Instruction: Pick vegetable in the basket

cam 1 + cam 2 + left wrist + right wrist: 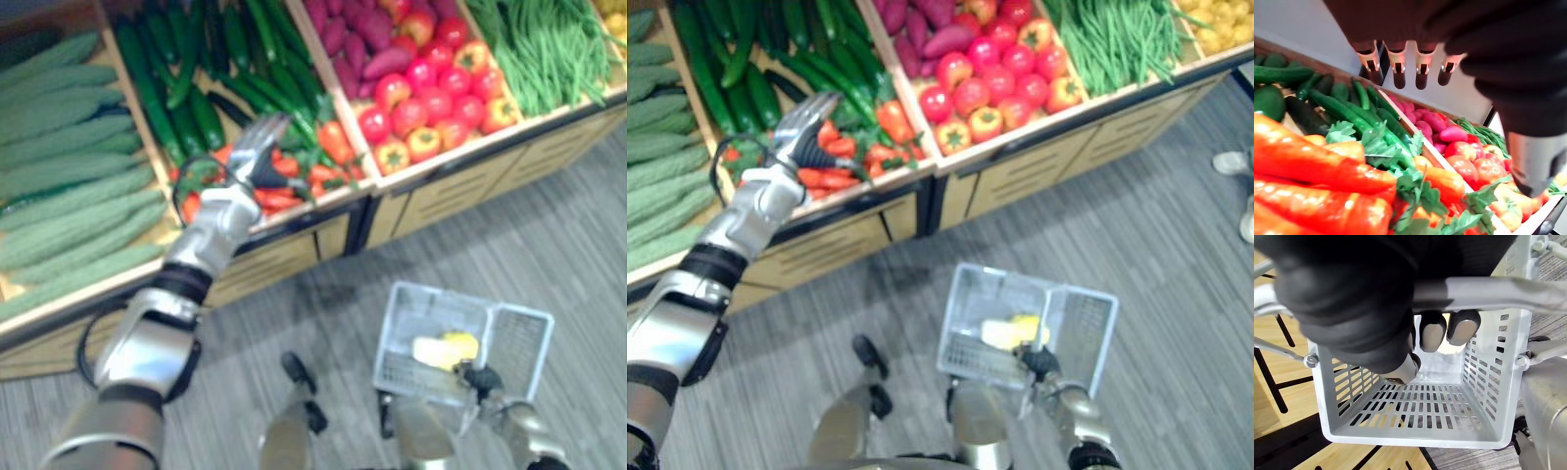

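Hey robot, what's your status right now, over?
Left hand open, over the carrots. Right hand shut on basket handle. Basket holds something yellow. Nothing blocking the carrots.

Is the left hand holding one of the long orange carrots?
No, the left hand hangs open with straight fingers above the long orange carrots, gripping none.

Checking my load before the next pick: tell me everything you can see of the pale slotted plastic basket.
The pale grey plastic basket has slotted walls and floor and a grey bar handle, which the right hand curls round. It hangs above the grey floor, holding a yellow item and a pale item.
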`<state>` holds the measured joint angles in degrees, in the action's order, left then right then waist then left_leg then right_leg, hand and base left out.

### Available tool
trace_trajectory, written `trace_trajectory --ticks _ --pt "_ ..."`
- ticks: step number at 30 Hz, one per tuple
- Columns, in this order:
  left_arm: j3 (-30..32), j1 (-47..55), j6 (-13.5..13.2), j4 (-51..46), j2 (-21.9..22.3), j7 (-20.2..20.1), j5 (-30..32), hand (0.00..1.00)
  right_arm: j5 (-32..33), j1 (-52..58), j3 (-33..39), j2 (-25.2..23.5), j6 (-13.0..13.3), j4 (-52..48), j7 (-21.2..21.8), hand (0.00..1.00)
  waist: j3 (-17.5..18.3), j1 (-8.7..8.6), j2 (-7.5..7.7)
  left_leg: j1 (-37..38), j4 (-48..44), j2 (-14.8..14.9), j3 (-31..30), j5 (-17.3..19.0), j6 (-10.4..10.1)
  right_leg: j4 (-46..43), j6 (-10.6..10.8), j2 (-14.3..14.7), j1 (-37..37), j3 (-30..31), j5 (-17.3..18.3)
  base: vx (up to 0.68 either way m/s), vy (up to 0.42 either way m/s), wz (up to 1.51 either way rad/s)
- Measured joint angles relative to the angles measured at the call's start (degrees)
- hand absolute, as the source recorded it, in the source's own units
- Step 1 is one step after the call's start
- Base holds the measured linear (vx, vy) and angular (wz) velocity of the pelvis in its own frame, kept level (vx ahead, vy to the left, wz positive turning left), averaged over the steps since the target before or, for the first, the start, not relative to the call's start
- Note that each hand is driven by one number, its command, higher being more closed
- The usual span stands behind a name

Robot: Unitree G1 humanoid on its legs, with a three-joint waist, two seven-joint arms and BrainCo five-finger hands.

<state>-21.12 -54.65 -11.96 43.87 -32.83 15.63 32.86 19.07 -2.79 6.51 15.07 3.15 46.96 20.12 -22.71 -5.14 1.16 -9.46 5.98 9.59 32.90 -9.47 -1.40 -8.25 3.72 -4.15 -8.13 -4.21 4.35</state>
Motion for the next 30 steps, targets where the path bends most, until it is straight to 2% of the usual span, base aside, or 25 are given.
trace_trajectory --ticks 7,10,14,17,18,23,26,30 --pt "2.55 -3.36 4.81 4.59 0.15 -0.17 2.21 0.00 1.33 -2.01 0.38 0.24 -1.27 -1.03 0.04 1.00 -1.62 0.78 0.72 -2.33 -0.21 -1.05 2.76 -0.08 0.59 -0.99 0.75 -1.77 -2.91 -0.18 -0.43 0.02 0.058 0.04" --pt "3.38 -4.20 5.82 6.03 0.22 -0.18 2.22 0.00 2.26 -3.01 0.38 0.24 -1.39 -1.04 0.05 1.00 -1.70 0.83 0.76 -3.37 -0.37 -1.42 2.74 -0.94 1.72 -2.23 0.78 -2.14 -4.48 -0.33 -0.39 0.06 0.028 0.04" --pt "3.58 -4.39 7.16 6.64 1.06 -0.26 3.62 0.00 2.36 -4.24 0.30 0.32 -1.66 -1.05 0.16 1.00 -1.85 0.84 0.88 -3.68 -0.38 -1.47 2.67 -1.00 1.77 -3.61 0.73 -2.25 -5.54 -0.43 -0.15 0.05 -0.002 0.02" --pt "3.57 -6.31 7.20 6.77 1.28 -0.90 5.32 0.00 2.70 -5.66 0.14 0.69 -1.66 -1.07 0.31 1.00 -2.85 0.65 1.33 -4.83 -0.37 -1.91 2.61 -1.23 1.47 -5.59 1.28 -2.79 -7.63 -0.31 1.03 0.03 -0.011 0.01" --pt "3.57 -6.69 7.21 6.96 1.29 -0.97 6.04 1.00 3.37 -6.01 0.13 0.84 -1.73 -1.03 0.31 1.00 -2.89 0.54 1.30 -5.26 -0.36 -1.92 2.61 -1.29 1.44 -5.77 1.28 -2.80 -8.20 -0.28 1.03 0.00 -0.017 -0.05" --pt "3.59 -9.34 7.26 8.09 1.29 -0.80 6.84 1.00 4.75 -7.31 -0.16 1.02 -2.06 -1.05 0.35 1.00 -4.08 0.42 1.77 -6.06 -0.29 -1.94 2.76 -1.20 1.09 -6.10 1.29 -2.90 -9.33 -0.08 1.03 0.00 -0.001 -0.03" --pt "3.56 -12.08 7.75 8.00 1.06 -0.78 8.55 1.00 5.75 -8.37 -0.34 1.49 -3.29 -1.02 0.47 1.00 -4.16 0.42 1.92 -7.15 -0.23 -2.08 2.82 -1.20 1.09 -6.51 1.29 -3.09 -10.60 -0.04 1.03 0.00 0.000 0.00" --pt "3.44 -13.21 9.44 7.98 0.70 -0.81 10.31 1.00 6.26 -8.77 -0.45 1.71 -3.85 -1.02 0.97 1.00 -4.20 0.22 2.00 -7.43 -0.21 -2.16 3.05 -1.18 1.08 -6.58 1.29 -3.23 -10.93 -0.02 1.02 0.00 0.000 0.00"
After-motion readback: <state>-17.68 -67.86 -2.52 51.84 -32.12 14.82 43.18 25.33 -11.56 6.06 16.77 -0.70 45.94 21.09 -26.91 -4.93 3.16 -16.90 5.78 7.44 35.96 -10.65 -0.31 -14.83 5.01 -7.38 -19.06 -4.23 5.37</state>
